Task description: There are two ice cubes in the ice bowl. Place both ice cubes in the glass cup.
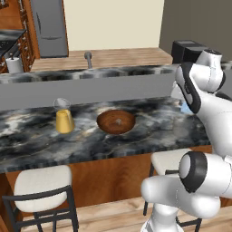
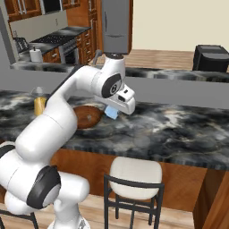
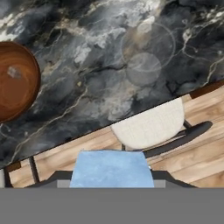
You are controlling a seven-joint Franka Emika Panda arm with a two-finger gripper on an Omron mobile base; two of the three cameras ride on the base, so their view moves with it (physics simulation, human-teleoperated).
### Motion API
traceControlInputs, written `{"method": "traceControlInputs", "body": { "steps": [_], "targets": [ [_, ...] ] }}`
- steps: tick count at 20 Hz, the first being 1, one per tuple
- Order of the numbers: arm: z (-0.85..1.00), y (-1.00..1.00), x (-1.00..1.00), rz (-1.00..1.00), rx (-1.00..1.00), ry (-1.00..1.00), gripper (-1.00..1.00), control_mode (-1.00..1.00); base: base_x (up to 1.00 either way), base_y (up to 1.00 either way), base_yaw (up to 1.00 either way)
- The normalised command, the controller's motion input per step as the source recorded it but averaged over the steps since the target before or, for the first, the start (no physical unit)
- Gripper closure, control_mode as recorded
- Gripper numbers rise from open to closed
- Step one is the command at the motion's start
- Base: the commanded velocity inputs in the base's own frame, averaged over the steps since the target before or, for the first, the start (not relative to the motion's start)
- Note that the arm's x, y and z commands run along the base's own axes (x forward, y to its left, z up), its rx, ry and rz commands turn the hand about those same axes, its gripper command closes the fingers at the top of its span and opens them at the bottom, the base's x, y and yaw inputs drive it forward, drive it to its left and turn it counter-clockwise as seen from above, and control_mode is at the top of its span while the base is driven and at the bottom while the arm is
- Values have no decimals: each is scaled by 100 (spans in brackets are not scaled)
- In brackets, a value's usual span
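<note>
- End effector hangs above the surface, its fingers clamped on a pale blue ice cube; the cube fills the gap between them and sits clear of the stone.
- Below and just ahead of it in the hand view lies dark marbled stone, with the surface's front edge and a cushioned stool beyond that edge.
- Next outward, to the robot's left, comes the ice bowl, a shallow wooden dish resting flat. The second ice cube lies near its middle, apart from the rim.
- Farther left again, beyond the bowl and a little apart from it, stands a carafe of yellow liquid; the clear glass cup is to the right of the bowl, upright with its mouth facing up.
- My judgement: the relation that matters is that the cup lies on the same side of the bowl as the end effector, so the carried cube need not cross the bowl and must arrive over the cup's mouth. A cube has no long axis to align.
- A faint clear circular outline shows on the stone in the hand view; it is the glass cup.
</note>
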Motion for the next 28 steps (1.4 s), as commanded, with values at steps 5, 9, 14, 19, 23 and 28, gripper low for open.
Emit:
{"method": "traceControlInputs", "body": {
  "steps": [5, 9, 14, 19, 23, 28],
  "targets": [
    [0, -13, 16, 0, 0, 3, 100, -100, 0, 0, 0],
    [-2, -5, 16, 0, -5, 2, 100, -100, 0, 0, 0],
    [-10, -31, 18, 1, -16, -3, 100, -100, 0, 0, 0],
    [-13, -21, 11, 1, -11, -1, 100, -100, 0, 0, 0],
    [-5, -11, 2, 0, 0, 0, 100, -100, 0, 0, 0],
    [-1, -19, 11, 0, 0, 0, 100, -100, 0, 0, 0]
  ]
}}
